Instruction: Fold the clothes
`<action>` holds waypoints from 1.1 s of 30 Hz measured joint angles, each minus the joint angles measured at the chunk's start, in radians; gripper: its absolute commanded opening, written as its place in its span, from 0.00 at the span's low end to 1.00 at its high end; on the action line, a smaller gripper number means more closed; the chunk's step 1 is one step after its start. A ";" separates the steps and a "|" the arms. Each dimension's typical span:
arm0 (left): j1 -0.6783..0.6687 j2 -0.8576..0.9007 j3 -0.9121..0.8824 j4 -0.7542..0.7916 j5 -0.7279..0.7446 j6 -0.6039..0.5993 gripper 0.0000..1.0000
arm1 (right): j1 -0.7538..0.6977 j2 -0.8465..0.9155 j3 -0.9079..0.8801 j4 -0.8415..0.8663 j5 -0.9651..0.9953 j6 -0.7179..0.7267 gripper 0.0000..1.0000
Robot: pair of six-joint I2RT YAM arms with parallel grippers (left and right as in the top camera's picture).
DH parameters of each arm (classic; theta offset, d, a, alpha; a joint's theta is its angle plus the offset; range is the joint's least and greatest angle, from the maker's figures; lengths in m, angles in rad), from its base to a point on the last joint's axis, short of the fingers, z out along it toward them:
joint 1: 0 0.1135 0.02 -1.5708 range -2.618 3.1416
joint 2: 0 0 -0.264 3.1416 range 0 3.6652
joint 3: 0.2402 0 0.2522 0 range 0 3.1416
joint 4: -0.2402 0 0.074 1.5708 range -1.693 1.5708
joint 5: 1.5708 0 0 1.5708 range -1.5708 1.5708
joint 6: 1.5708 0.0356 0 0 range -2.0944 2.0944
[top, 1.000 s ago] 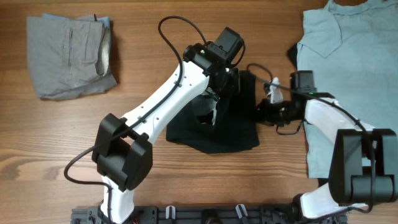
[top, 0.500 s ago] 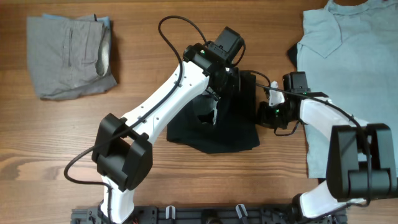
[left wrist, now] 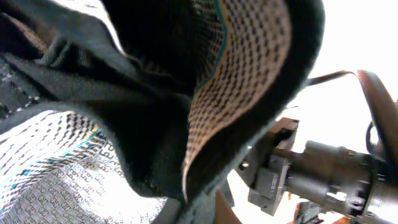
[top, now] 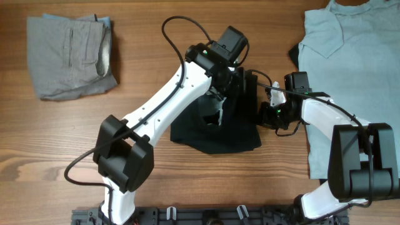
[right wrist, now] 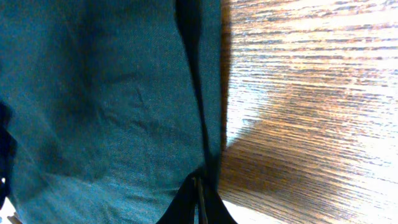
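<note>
Black shorts [top: 215,134] worked, mid table [top: 62,162].
Edge was pinched in the right pincer [right wrist: 198,186]; left pincer's [top: 226,94] state could not be told; cloth was best drawn taut.

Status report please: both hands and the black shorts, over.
Left hand in black shorts, grip hidden by cloth. Right hand shut on shorts' edge. Grey garment, blue T-shirt lie apart.

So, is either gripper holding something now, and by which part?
The right gripper pinches the black shorts at their right edge. The left gripper is buried in their raised top fold; its grip cannot be told.
</note>
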 measured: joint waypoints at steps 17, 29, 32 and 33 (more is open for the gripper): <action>-0.097 -0.004 0.008 0.058 -0.069 -0.016 1.00 | -0.001 0.000 0.008 -0.011 -0.029 0.008 0.29; 0.018 -0.063 0.011 -0.046 -0.084 0.068 0.56 | -0.067 -0.212 0.067 -0.165 0.005 0.005 0.50; 0.080 -0.092 0.011 -0.060 -0.087 0.101 0.10 | -0.067 -0.328 0.112 -0.175 0.007 0.002 0.67; 0.105 -0.099 0.013 -0.071 -0.088 0.108 0.04 | -0.067 -0.368 0.124 -0.171 0.004 -0.003 0.71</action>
